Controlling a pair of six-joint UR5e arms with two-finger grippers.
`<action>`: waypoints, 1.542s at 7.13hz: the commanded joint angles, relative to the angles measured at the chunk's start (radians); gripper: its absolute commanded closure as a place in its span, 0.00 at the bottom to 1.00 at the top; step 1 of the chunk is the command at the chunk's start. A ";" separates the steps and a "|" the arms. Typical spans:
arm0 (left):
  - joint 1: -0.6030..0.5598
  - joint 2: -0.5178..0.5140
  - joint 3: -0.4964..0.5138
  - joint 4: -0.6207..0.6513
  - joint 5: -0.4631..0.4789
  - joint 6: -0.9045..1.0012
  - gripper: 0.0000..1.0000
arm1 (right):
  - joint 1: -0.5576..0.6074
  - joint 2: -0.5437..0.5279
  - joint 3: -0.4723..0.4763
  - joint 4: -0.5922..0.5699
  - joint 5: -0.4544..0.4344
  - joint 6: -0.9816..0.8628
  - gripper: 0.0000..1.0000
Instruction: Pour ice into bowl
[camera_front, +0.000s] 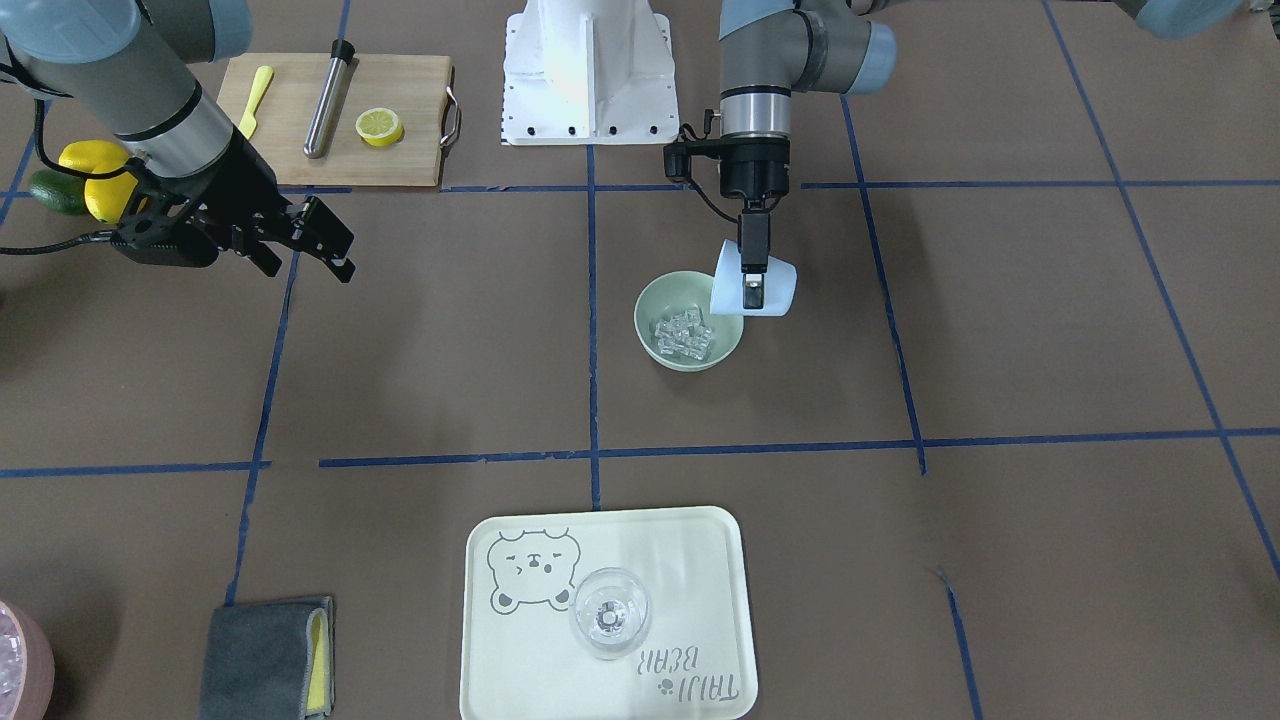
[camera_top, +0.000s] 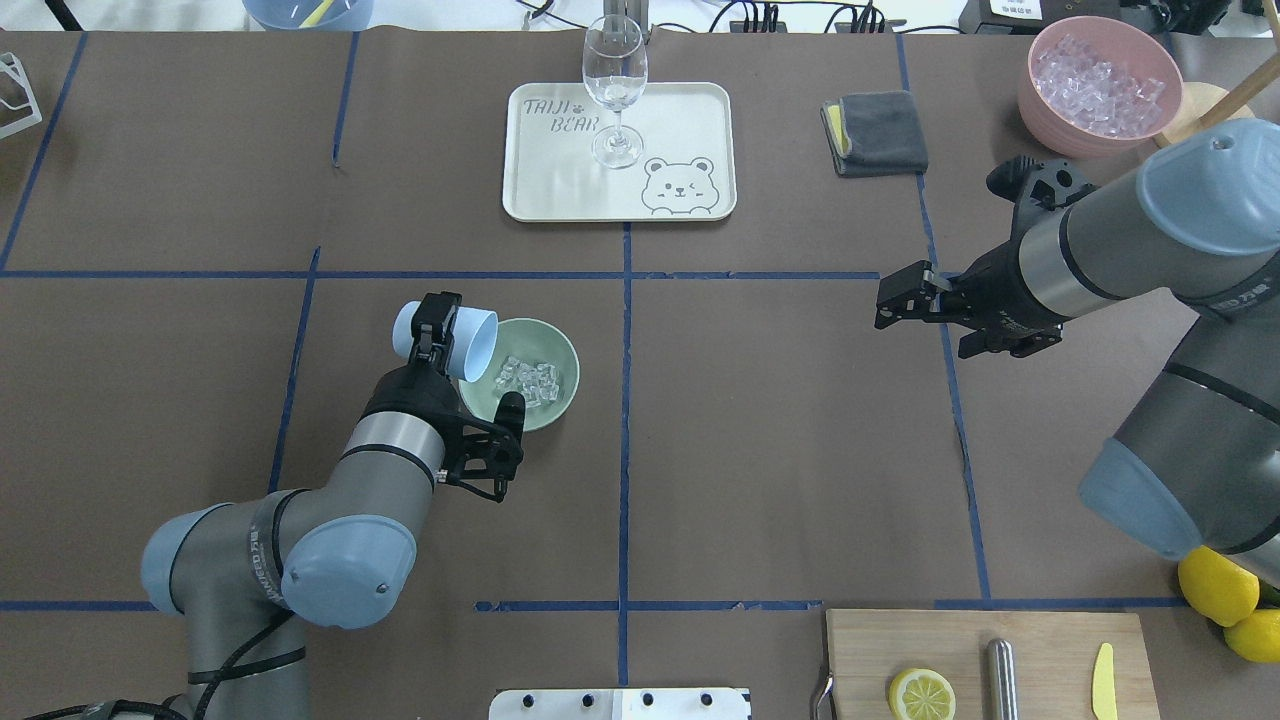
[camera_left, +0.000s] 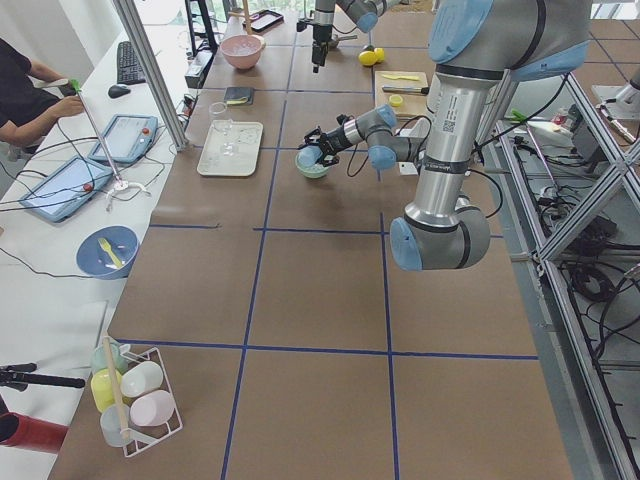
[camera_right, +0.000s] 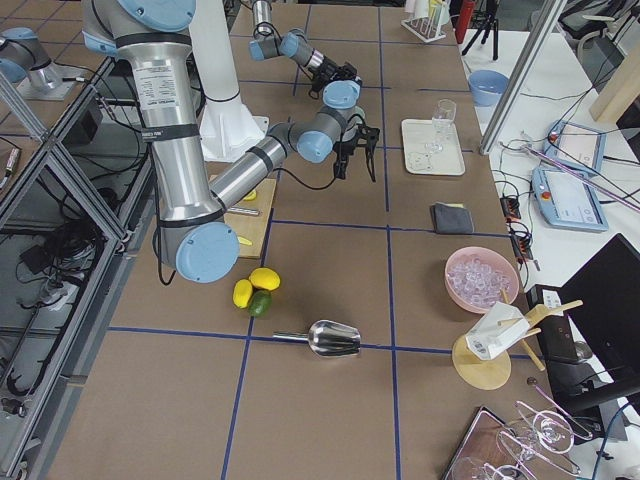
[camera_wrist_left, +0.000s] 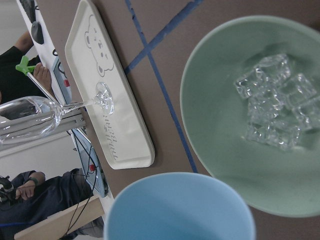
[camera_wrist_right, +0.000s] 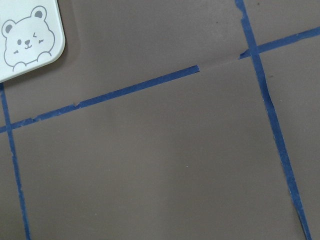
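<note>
The left hand (camera_top: 437, 335) is clamped on the wall of a light blue cup (camera_top: 450, 342); the cup lies tipped on its side, mouth toward the right, over the left rim of the bowl (camera_top: 570, 362); whether cup and rim touch I cannot tell; the ice (camera_top: 530, 378) sits heaped in the bowl's bottom, on the left half of the surface, and whether any cube is left in the cup is hidden.

The cubes look hard, light and slick, so I judge they slide and skitter rather than drop in one lump; too small and glossy to pinch singly, they are best handled through the cup, held at its wall as now; the bowl looks light enough to shift if the cup knocks its rim.

The right hand (camera_top: 882, 307) hangs well apart over the right side, fingers parted with nothing between them.

Far across the surface stand a tray (camera_top: 700, 110) bearing a wine glass (camera_top: 614, 90), a folded grey cloth (camera_top: 880, 135) and a pink tub (camera_top: 1040, 115); near right, a cutting board (camera_top: 870, 650) carries a lemon slice (camera_top: 921, 693); nothing lies close beside the bowl, so the way off it seems free.
</note>
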 joint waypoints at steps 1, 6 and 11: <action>0.000 0.145 -0.060 -0.121 -0.002 -0.394 1.00 | 0.001 0.002 0.005 -0.002 0.000 0.003 0.00; 0.000 0.471 0.056 -0.644 0.009 -1.200 1.00 | 0.004 0.006 0.015 -0.003 0.000 0.006 0.00; 0.000 0.576 0.177 -0.642 0.211 -1.684 1.00 | 0.007 0.005 0.018 -0.003 -0.002 0.008 0.00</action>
